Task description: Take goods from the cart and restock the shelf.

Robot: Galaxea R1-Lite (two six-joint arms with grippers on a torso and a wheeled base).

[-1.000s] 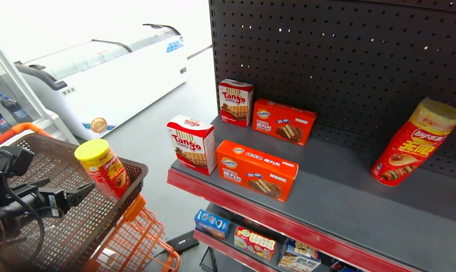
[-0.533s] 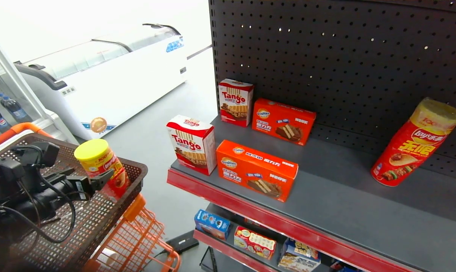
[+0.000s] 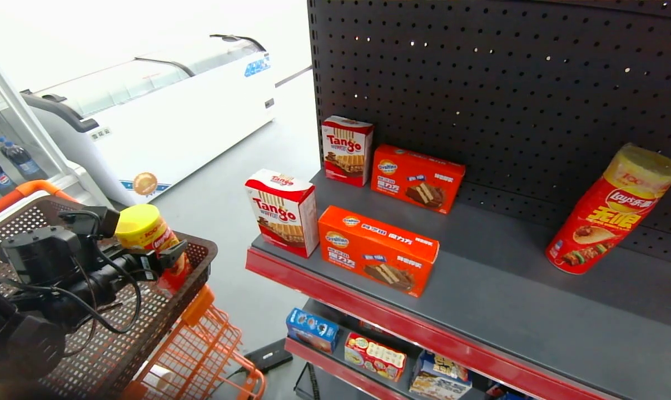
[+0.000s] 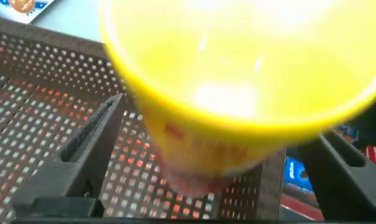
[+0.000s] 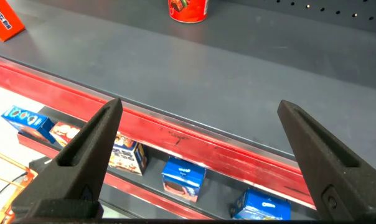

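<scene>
Left claw (image 4: pixel 220 124) first: its jaws stand apart, one on each side of the yellow-lidded chip can (image 3: pixel 140 225). We can see a gap between each finger and the can wall, so we call it bracketed, not gripped. The fingers sit on the body, below the lid. That makes sense to us, since a squeeze on the lid's rim could slip off or pop it.

The can stands upright in the brown basket of the cart (image 3: pixel 204 247), in the corner nearest the shelf, at eight o'clock in the head view. There is no other stock beside it to foul the fingers. Closing, then lifting straight up over the rim, looks like the step in hand.

The right claw (image 5: pixel 200 109) is also spread wide and holds nothing. It hovers just off the red front lip of the shelf (image 5: pixel 238 68), facing bare grey deck (a sensible waiting spot, we reckon).

On the shelf, two wafer boxes (image 3: pixel 282 214) and two orange boxes (image 3: pixel 377 250) are grouped near the centre. At three o'clock a matching can (image 3: pixel 610 214) stands upright in front of the pegboard (image 3: pixel 480 83). The open stretch between the boxes and that can looks like the natural slot for ours.
</scene>
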